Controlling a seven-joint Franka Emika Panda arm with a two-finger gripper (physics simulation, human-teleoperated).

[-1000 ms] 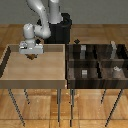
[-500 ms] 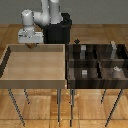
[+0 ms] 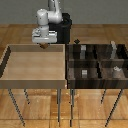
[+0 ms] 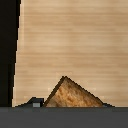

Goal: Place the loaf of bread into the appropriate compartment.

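The gripper [image 3: 44, 45] is hanging above the far rim of the tan tray [image 3: 35, 80], fingers pinching the loaf of bread [image 4: 72, 95] tight. It's sitting well apart from the dark four-cell bin [image 3: 97, 64] on the exterior view's right.

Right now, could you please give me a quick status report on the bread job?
Tool shut on loaf of bread, lifted above tan tray. Dark four-cell bin off to the exterior view's right. Grey blocks sit in cells; path looks clear.

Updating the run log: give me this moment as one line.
phase: carry | claw: shut on loaf of bread | position: above light tan tray, back edge | dark four-cell bin: not yet reached
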